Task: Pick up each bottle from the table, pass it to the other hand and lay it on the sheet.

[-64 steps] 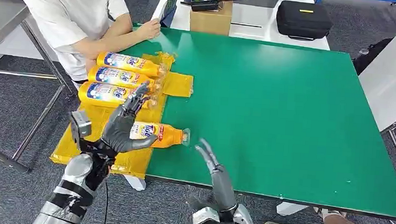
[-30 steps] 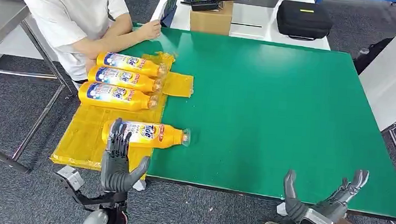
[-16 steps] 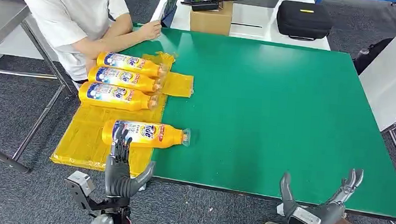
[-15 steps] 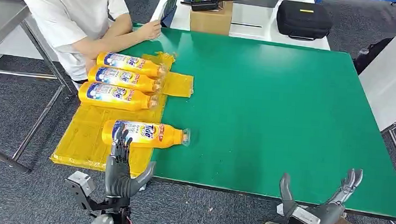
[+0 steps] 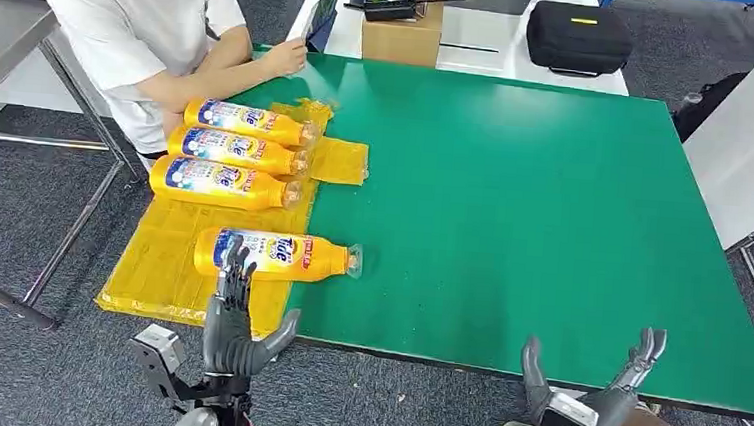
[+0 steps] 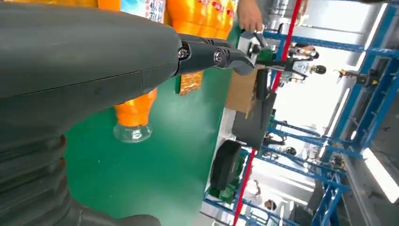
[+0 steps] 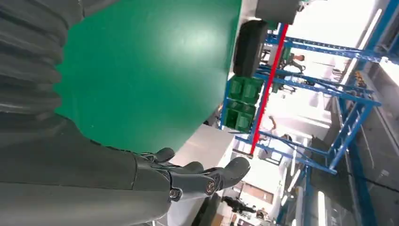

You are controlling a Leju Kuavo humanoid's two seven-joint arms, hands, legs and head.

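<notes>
Bottles, 4, orange with blue-and-white labels, all lying on their sides on the yellow sheet (image 5: 164, 258) at the left edge of the green table (image 5: 533, 214).

Item 1: far bottle (image 5: 247, 120), cap end toward the table's middle. Item 2: second bottle (image 5: 237, 149), just beside and parallel to item 1. Item 3: third bottle (image 5: 220, 182), parallel again; the 3 form a tidy row, presumably so each lies flat without rolling. Item 4: near bottle (image 5: 275, 255), set apart from the row, body on the sheet, clear cap end reaching past the sheet's edge onto the green.

Left hand (image 5: 233, 323): fingers apart, holding nothing, upright at the near table edge just below item 4. Right hand (image 5: 586, 388): fingers spread, empty, low at the near edge, well apart from every bottle.

Person in white shirt (image 5: 135, 26) seated at the far left corner, forearm resting on the table near item 1.

Judgement: no bottle shows on the bare green, so the transfers look complete; both hands sit clear and idle.
</notes>
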